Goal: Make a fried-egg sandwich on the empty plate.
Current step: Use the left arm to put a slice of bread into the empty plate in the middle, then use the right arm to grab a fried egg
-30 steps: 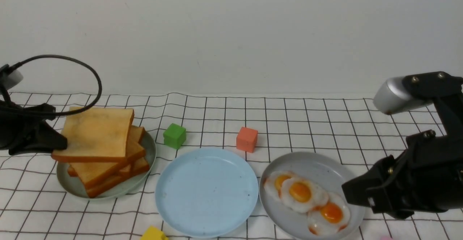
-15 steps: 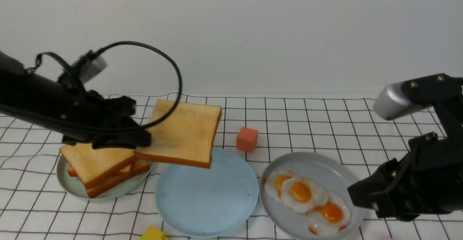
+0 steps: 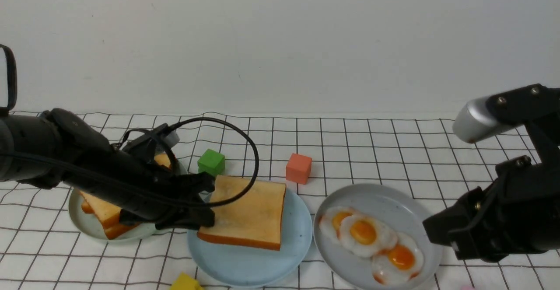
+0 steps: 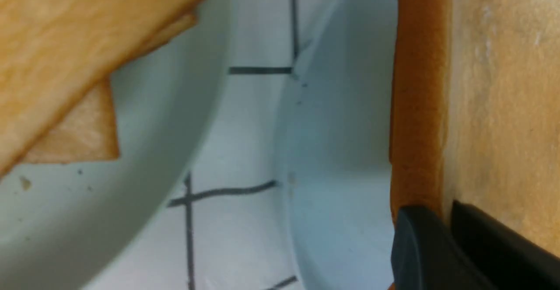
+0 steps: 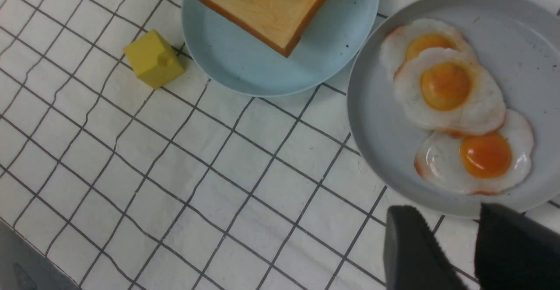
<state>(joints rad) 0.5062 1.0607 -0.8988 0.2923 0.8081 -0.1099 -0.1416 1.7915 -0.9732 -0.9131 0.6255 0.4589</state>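
Observation:
My left gripper [image 3: 209, 206] is shut on the left edge of a golden-brown toast slice [image 3: 249, 211]. It holds the slice, slightly tilted, low over the light blue plate [image 3: 245, 266]. I cannot tell whether the slice rests on the plate. In the left wrist view the jaws [image 4: 442, 213] pinch the toast's crust [image 4: 415, 106]. Three fried eggs [image 3: 365, 233] overlap on the grey plate [image 3: 393, 198]. My right gripper [image 3: 433, 233] is open and empty above that plate's near right rim; it also shows in the right wrist view [image 5: 450, 220].
More toast slices [image 3: 103, 213] are stacked on the pale green plate [image 3: 83, 224] at the left, under my left arm. A green block [image 3: 211, 163] and an orange block [image 3: 299, 168] stand behind the blue plate. A yellow block [image 5: 153, 58] lies at its near left.
My left gripper has carried the toast slice from above the stack rightward and down onto the light blue plate. The right arm has barely moved.

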